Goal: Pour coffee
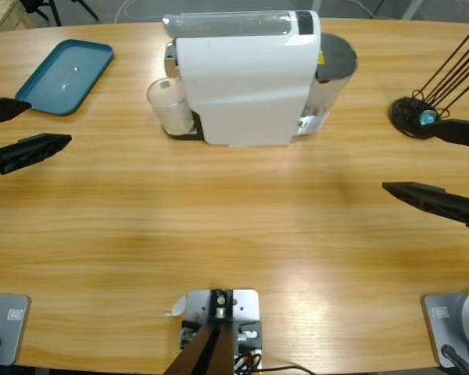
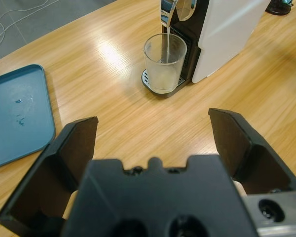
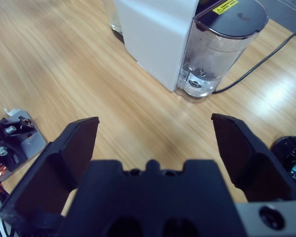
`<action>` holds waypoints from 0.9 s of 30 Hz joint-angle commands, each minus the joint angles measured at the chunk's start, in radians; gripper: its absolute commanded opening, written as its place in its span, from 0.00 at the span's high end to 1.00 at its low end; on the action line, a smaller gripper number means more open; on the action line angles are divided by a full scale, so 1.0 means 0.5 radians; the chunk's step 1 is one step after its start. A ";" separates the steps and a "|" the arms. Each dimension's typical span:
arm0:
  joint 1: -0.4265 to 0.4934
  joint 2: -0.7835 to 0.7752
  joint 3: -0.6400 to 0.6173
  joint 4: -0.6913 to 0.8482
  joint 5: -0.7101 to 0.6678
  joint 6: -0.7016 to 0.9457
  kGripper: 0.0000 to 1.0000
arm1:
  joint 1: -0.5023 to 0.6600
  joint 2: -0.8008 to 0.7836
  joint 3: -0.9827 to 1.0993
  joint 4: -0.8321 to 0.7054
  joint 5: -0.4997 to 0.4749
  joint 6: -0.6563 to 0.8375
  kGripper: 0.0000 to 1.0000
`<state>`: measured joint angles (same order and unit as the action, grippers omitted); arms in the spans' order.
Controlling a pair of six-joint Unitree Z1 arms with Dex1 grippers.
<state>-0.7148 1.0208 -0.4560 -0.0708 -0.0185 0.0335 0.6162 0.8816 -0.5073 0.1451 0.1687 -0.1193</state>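
A clear glass tumbler (image 1: 170,105) stands on the drip tray under the spout of the white coffee machine (image 1: 250,86). In the left wrist view a thin pale stream (image 2: 164,37) falls from the spout into the tumbler (image 2: 165,59). Pale, faint coffee (image 2: 163,79) lies in its lower part. My left gripper (image 1: 50,122) is open and empty at the table's left edge, well short of the glass; its jaws (image 2: 153,118) face it. My right gripper (image 1: 410,156) is open and empty at the right edge, and its jaws (image 3: 155,123) face the machine's side (image 3: 158,39).
A teal tray (image 1: 62,76) lies at the back left, near the left gripper. The machine's clear water tank (image 3: 217,54) and a black cable (image 3: 256,64) sit at its right side. A black round base with thin rods (image 1: 418,116) stands at the far right, beside the right gripper.
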 commanded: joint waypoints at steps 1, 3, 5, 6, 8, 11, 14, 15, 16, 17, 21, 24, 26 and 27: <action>0.006 0.029 0.077 -0.033 -0.032 0.028 0.03 | 0.022 0.053 0.079 -0.014 0.028 0.024 0.00; 0.006 0.031 0.077 -0.033 -0.033 0.028 0.03 | 0.022 0.053 0.079 -0.015 0.028 0.024 0.00; 0.007 0.035 0.077 -0.033 -0.033 0.028 0.03 | 0.022 0.053 0.079 -0.016 0.028 0.024 0.00; 0.007 0.035 0.077 -0.033 -0.032 0.028 0.03 | 0.022 0.053 0.079 -0.015 0.027 0.024 0.00; 0.007 0.034 0.077 -0.033 -0.033 0.028 0.03 | 0.022 0.054 0.079 -0.015 0.026 0.024 0.00; 0.007 0.042 0.077 -0.036 -0.033 0.028 0.03 | 0.022 0.056 0.079 -0.014 0.025 0.027 0.00; 0.007 0.047 0.077 -0.039 -0.033 0.028 0.03 | 0.022 0.056 0.079 -0.014 0.025 0.027 0.00; 0.007 0.053 0.077 -0.039 -0.033 0.028 0.03 | 0.022 0.056 0.079 -0.015 0.025 0.028 0.00; 0.007 0.060 0.077 -0.039 -0.033 0.028 0.03 | 0.022 0.057 0.079 -0.015 0.025 0.030 0.00; 0.007 0.067 0.076 -0.041 -0.033 0.028 0.03 | 0.022 0.058 0.080 -0.017 0.023 0.030 0.00; 0.006 0.081 0.075 -0.049 -0.033 0.028 0.03 | 0.022 0.059 0.082 -0.020 0.022 0.033 0.00; 0.006 0.081 0.077 -0.049 -0.033 0.028 0.03 | 0.022 0.061 0.082 -0.020 0.022 0.036 0.00; 0.007 0.081 0.077 -0.050 -0.033 0.028 0.03 | 0.022 0.062 0.082 -0.020 0.022 0.036 0.00; 0.008 0.085 0.077 -0.052 -0.033 0.028 0.03 | 0.022 0.060 0.082 -0.020 0.022 0.036 0.00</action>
<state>-0.7147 1.0384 -0.4558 -0.0840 -0.0187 0.0336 0.6163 0.8947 -0.5072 0.1449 0.1687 -0.1132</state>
